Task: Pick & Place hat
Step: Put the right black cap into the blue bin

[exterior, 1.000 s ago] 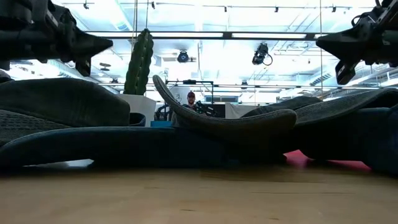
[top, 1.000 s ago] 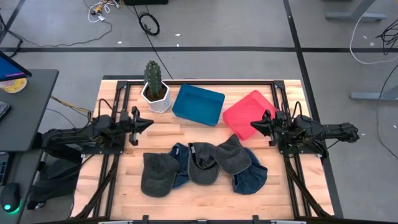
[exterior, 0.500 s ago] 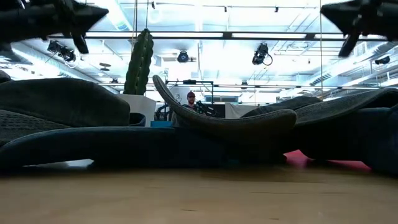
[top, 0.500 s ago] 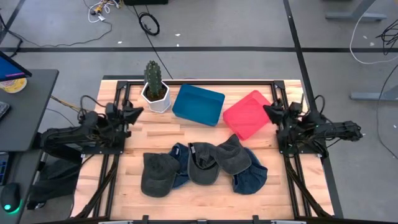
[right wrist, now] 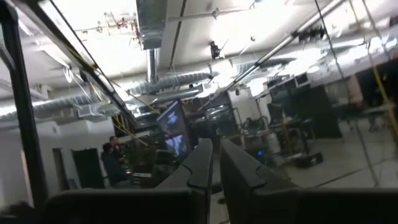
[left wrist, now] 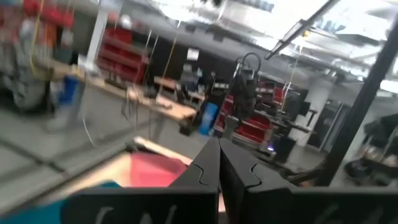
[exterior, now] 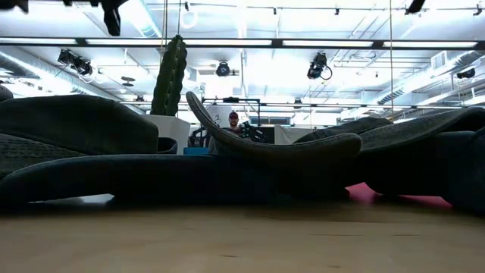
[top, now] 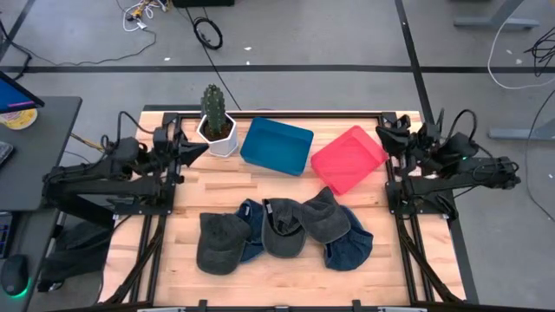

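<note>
Several caps lie in an overlapping row near the table's near edge: a grey cap (top: 221, 243), a grey cap (top: 282, 230), a grey cap (top: 328, 217) and a dark blue cap (top: 349, 247), with another blue one under the left pair. They fill the low view as dark mounds (exterior: 273, 155). My left gripper (top: 195, 149) (left wrist: 219, 167) is shut and raised near the cactus pot, far from the caps. My right gripper (top: 382, 137) (right wrist: 216, 160) is shut and raised beside the red bin's right corner. Both point toward the table's middle and tip upward at the room.
A blue bin (top: 276, 146) and a red bin (top: 349, 159) sit at the far side, with a potted cactus (top: 215, 121) to their left. Bare wood lies between the bins and the caps. A person (exterior: 233, 120) shows far behind the table.
Both arms have drawn back and risen. The left gripper has moved up and toward the far edge by the cactus; the right gripper has moved up and toward the far right. In the low view both have climbed out past the top. The caps have stayed put.
</note>
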